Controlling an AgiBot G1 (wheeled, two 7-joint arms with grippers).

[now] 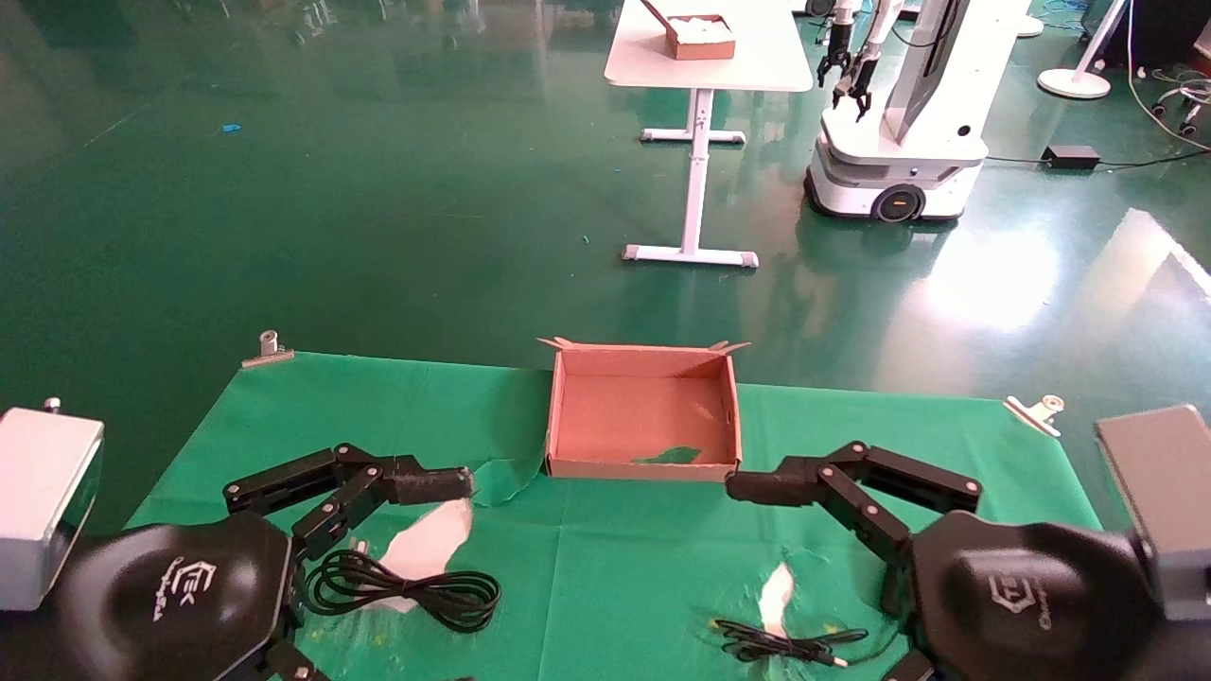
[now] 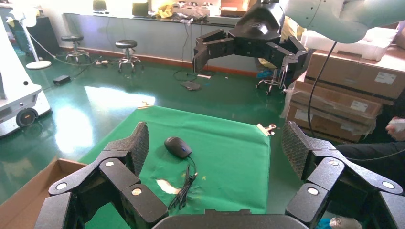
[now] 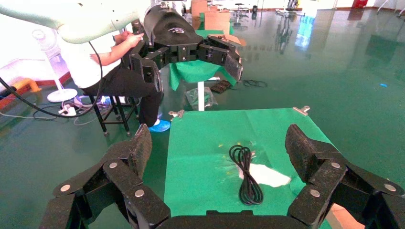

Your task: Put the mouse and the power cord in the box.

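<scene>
While both grippers hang spread open above the green-clothed surface (image 1: 615, 567), the shallow brown cardboard box (image 1: 643, 465) sits empty at its far edge.

Left gripper (image 1: 416, 515) hovers above the thick glossy black power cord (image 1: 407, 586), coiled in long loops near the front left. Right gripper (image 1: 757, 530) hovers over the small black oval mouse (image 2: 177, 146), whose thin wire (image 1: 785, 646) lies bundled at the front right, well apart from the box.
</scene>
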